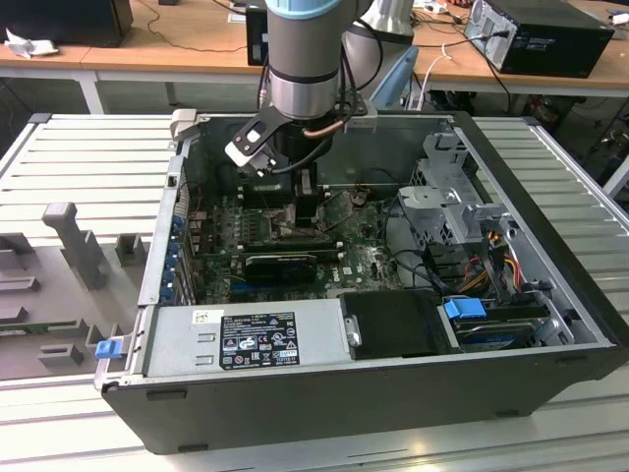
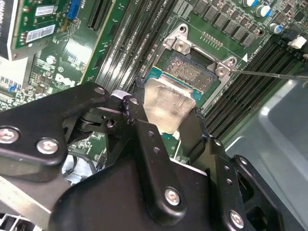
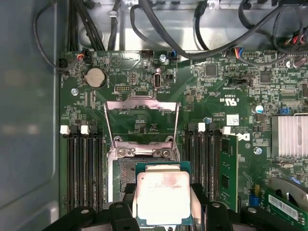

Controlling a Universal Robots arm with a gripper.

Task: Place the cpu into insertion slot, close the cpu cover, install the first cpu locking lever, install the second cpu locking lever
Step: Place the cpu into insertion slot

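Observation:
My gripper (image 3: 162,199) is shut on the cpu (image 3: 162,195), a square chip with its silvery metal face towards both wrist cameras (image 2: 166,103). The chip hangs just over the insertion slot (image 3: 124,175), covering part of it; the dark socket with its silver rim (image 2: 190,72) still shows beyond the chip. The cpu cover (image 3: 142,103), a thin metal frame with a square window, stands swung up and open at the socket's far edge. A thin metal lever (image 2: 269,74) juts out from one socket corner. In the exterior view the arm reaches down into the case over the motherboard (image 1: 295,192).
Long black memory slots (image 3: 82,168) flank the socket on both sides (image 3: 204,163). Black cables (image 3: 159,33) run along the case wall. The power supply (image 1: 246,339), a drive cage (image 1: 457,202) and an expansion card (image 1: 280,264) crowd the open case.

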